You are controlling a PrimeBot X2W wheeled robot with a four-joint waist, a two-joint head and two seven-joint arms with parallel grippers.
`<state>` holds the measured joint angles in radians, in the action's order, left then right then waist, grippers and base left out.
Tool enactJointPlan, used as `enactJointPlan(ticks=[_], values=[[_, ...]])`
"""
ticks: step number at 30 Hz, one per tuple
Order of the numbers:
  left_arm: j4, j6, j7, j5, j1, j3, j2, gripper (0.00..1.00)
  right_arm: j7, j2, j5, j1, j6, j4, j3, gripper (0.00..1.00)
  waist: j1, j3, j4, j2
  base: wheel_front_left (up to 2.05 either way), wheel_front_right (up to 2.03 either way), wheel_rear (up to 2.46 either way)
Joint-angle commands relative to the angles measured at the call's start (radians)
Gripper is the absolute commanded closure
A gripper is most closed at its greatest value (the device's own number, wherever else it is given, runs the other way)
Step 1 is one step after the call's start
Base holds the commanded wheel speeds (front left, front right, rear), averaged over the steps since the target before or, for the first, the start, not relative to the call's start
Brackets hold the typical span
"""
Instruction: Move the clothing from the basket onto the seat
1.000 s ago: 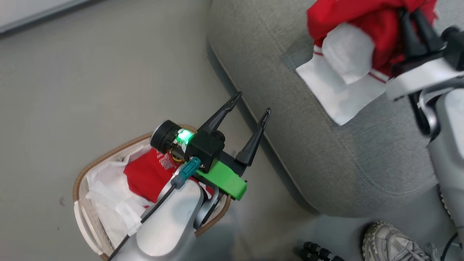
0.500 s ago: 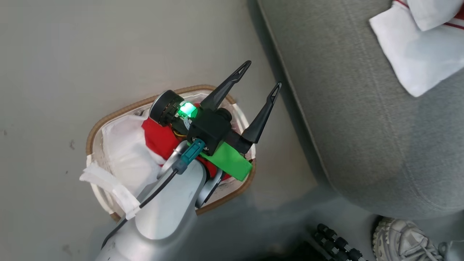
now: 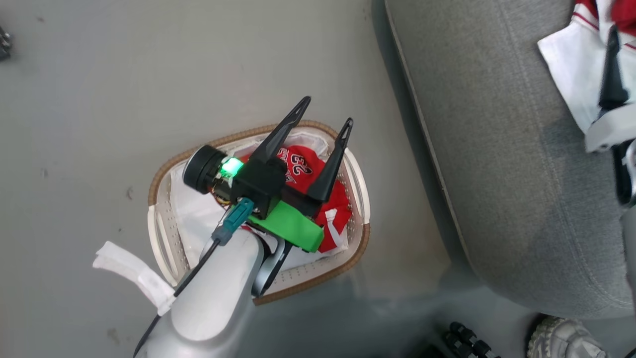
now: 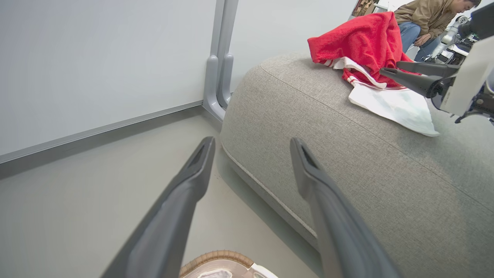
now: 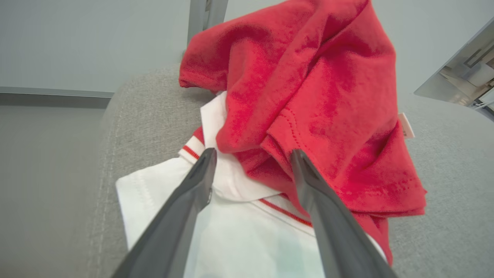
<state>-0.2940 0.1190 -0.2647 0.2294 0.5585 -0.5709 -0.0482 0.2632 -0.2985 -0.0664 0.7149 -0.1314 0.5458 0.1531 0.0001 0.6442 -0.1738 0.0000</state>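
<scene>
The white basket (image 3: pixel 358 171) with its brown rim stands on the floor. In it lies a red jersey (image 3: pixel 298 166) printed "23", on the white liner. My left gripper (image 3: pixel 327 112) hovers open over the basket, nothing between its fingers (image 4: pixel 185 193). More clothing, a red piece (image 5: pixel 308 77) on a white panel (image 5: pixel 231 239), lies on the grey seat (image 3: pixel 497 149). My right gripper (image 5: pixel 253 152) stands open just above that pile, its fingers apart and holding nothing. The left wrist view shows the right gripper (image 4: pixel 390 67) beside the pile (image 4: pixel 359 38).
A white tag on my left arm's cable hangs outside the basket's near end. A shoe (image 3: pixel 561 340) and a black jointed object (image 3: pixel 467 340) lie by the seat's front corner. A person (image 4: pixel 428 15) sits beyond the seat. A pale wall panel (image 4: pixel 96 69) runs behind.
The head view has swung toward the basket. The right gripper, shut on the red and white clothing a second ago, now stands open with it lying on the seat.
</scene>
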Motion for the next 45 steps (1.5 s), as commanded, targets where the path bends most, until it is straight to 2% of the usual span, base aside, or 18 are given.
enactJointPlan(ticks=[1, 10, 19, 27, 34, 45], values=[[0.002, 0.002, 0.001, 0.005, -0.027, 0.017, -0.004, 0.0, 0.002, 0.007, -0.013, -0.042, 0.001, -0.03, -0.013, 0.0, -0.0001, -0.077, -0.016, 0.0, 0.0, 0.0, 0.0], [0.009, -0.013, 0.001, 0.001, -0.134, 0.118, -0.004, 0.0, 0.002, 0.051, -0.101, -0.186, 0.001, -0.15, -0.115, 0.0, -0.0001, -0.216, 0.003, 0.0, 0.0, 0.0, 0.0], [0.002, -0.048, 0.001, 0.008, -0.24, 0.273, -0.004, 0.0, 0.002, 0.095, -0.149, -0.282, 0.001, -0.227, -0.2, 0.0, -0.0001, -0.317, 0.064, 0.0, 0.0, 0.0, 0.0], [-0.009, -0.077, 0.001, -0.001, -0.326, 0.395, -0.004, 0.0, 0.002, 0.137, -0.157, -0.378, 0.001, -0.254, -0.225, 0.0, -0.0001, -0.388, 0.119, 0.0, 0.0, 0.0, 0.0], [-0.01, -0.096, 0.001, -0.014, -0.399, 0.459, -0.004, 0.0, 0.002, 0.164, -0.157, -0.462, 0.001, -0.258, -0.251, 0.0, -0.0001, -0.44, 0.147, 0.0, 0.0, 0.0, 0.0], [-0.012, -0.086, 0.001, -0.005, -0.489, 0.513, -0.004, 0.0, 0.002, 0.183, -0.15, -0.528, 0.001, -0.235, -0.251, 0.0, -0.0001, -0.514, 0.154, 0.0, 0.0, 0.0, 0.0]])
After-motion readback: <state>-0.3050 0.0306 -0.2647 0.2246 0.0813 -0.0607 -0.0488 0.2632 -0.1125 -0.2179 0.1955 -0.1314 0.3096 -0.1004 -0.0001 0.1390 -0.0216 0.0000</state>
